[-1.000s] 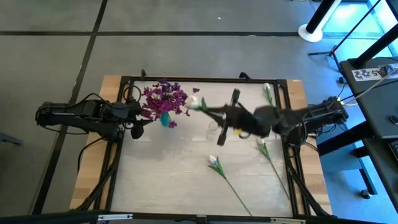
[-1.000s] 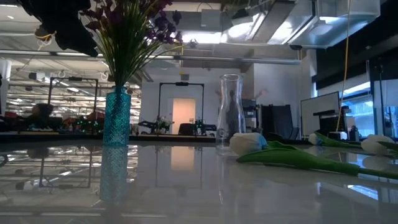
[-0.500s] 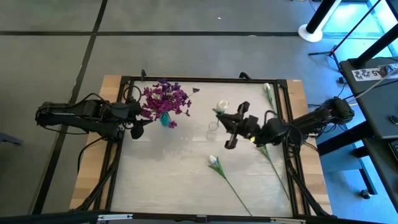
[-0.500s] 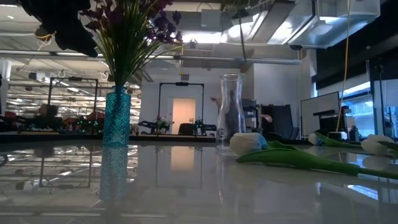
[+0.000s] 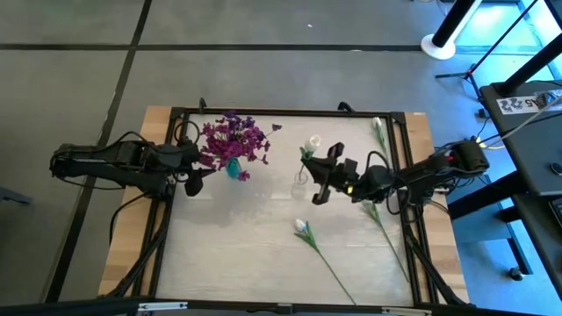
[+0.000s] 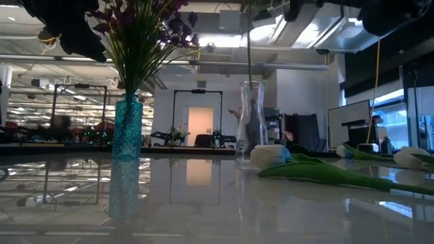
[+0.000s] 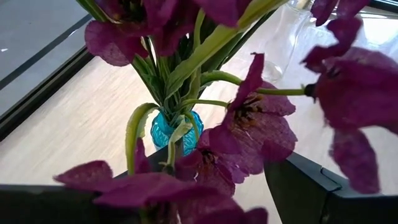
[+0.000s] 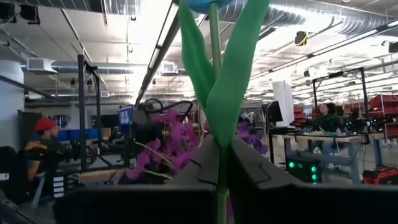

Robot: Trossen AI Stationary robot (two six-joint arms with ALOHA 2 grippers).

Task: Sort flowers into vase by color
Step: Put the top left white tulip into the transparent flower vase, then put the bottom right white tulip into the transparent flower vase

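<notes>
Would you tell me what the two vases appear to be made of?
The clear vase looks like smooth glass: the room shows through it. The teal vase holding the purple flowers seems textured translucent glass or plastic, with a faceted, glinting surface; I cannot tell which.

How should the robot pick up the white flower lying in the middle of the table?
Grip the white flower partway down its thin green stem, coming straight down from above. It lies flat on the table, so fingers can straddle the stem and spare the soft bud.

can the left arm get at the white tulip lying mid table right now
Probably not easily. The left gripper sits beside the teal vase of purple flowers, across the table from the loose white tulip. The vase and its flowers are in its way, and the right gripper is nearer.
</notes>
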